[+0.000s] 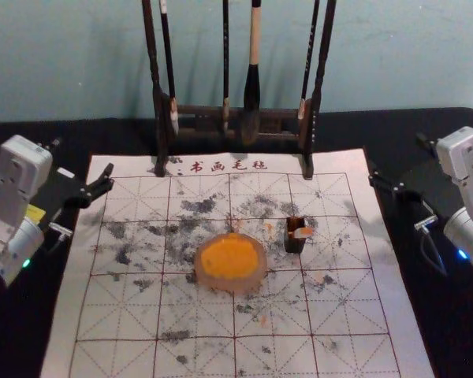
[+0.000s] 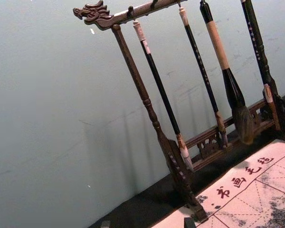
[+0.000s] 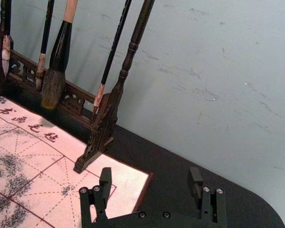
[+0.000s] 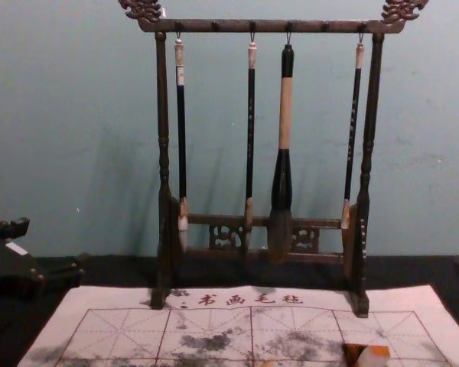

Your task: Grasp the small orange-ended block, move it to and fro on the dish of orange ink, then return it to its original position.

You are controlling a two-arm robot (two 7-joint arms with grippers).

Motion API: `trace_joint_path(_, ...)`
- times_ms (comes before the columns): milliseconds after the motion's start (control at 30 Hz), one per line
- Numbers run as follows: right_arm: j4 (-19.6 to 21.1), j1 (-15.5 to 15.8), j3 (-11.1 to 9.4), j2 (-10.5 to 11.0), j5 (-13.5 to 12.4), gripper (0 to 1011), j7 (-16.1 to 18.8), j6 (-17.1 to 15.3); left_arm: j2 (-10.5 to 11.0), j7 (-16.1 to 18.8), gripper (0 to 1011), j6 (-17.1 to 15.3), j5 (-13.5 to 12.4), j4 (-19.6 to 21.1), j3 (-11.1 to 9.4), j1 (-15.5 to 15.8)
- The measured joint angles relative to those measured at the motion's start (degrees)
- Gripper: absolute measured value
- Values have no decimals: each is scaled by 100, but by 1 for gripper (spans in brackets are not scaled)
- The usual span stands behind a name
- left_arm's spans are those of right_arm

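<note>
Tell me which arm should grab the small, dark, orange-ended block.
Probably the right. The block sits on the right side of the round dish of orange ink, nearer the open right gripper; the left gripper would likely have to reach across the dish.

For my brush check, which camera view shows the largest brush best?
The chest view: the brush hangs there whole. Left wrist view lacks just its top; head and right wrist views show bristles and lower handle.

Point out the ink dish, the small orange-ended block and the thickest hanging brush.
Ink dish point(image 1: 231, 286): head view, on its near rim.
Small block point(image 1: 296, 246): head view, on its dark side.
Thickest brush point(image 4: 285, 115): chest view, on the pale part of its handle.
</note>
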State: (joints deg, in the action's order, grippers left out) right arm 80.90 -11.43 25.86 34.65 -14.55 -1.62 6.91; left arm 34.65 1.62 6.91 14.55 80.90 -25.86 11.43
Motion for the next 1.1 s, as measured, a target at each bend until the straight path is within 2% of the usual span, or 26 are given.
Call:
trace_joint_path(267,4,7,-12,3,1,1002,21,7,0,0,1001,0,0,0,0,0)
trace_joint_path(433,78,78,-69,125,-36,1002,365,203,0,0,1001,0,0,0,0,0)
trace_joint_path(533,205,182,-80,347,-106,1002,868,417,0,0,1001,0,0,0,0,0)
trace_joint_path(567,205,182,-80,347,-106,1002,868,417,0,0,1001,0,0,0,0,0)
trace_joint_path(667,347,303,-66,610,-165,1002,1373,587,0,0,1001,0,0,0,0,0)
trace_joint_path(733,404,359,-59,709,-198,1002,1568,655,0,0,1001,0,0,0,0,0)
trace_joint_path(867,479,494,-11,937,-328,1002,2177,879,0,0,1001,0,0,0,0,0)
trace_joint_path(1100,237,423,108,958,-548,1002,3062,1256,0,0,1001,0,0,0,0,0)
